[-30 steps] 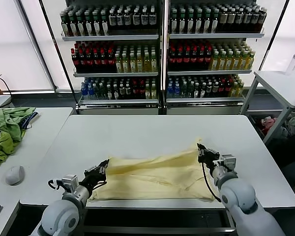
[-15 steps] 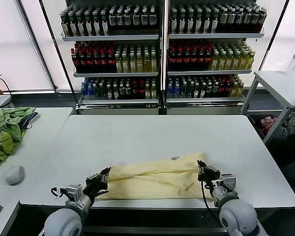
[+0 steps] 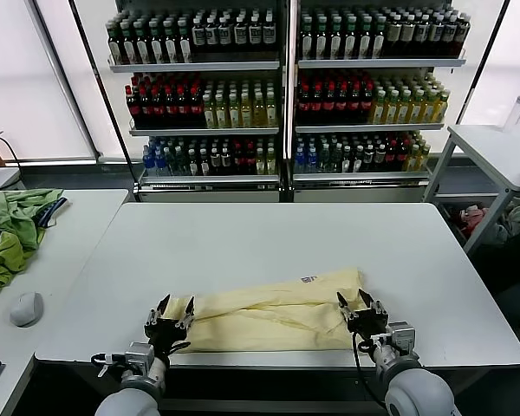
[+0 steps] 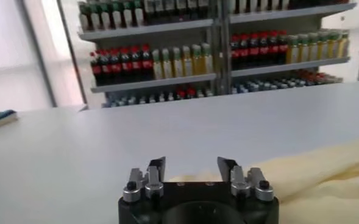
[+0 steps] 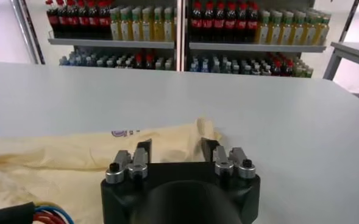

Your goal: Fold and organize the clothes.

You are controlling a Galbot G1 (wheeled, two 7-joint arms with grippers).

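From the head view, the pale yellow T-shirt [image 3: 273, 308] lies folded into a long band along the near edge of the white worktop [image 3: 269, 238], its printed neck label facing up near the right end. The left tool [image 3: 170, 312] sits at the shirt's left end with its fingers spread apart and nothing between them. The right tool [image 3: 358, 306] sits at the shirt's right end, fingers likewise spread, holding nothing. On a side worktop to the far left lie a heap of green garments [image 3: 13, 232] and a grey computer mouse [image 3: 26, 308]. Behind the worktop stands a rack of drink bottles [image 3: 277, 87]; a second white table [image 3: 503, 152] stands at the right.

In the left wrist view, the left tool [image 4: 191, 167] gapes open just above the worktop, with the T-shirt [image 4: 325, 176] beside it and bare white surface ahead.

In the right wrist view, the right tool [image 5: 176, 149] stands open over the T-shirt [image 5: 63, 158], whose rumpled edge lies just past the fingertips; the bottle rack [image 5: 179, 24] fills the background.
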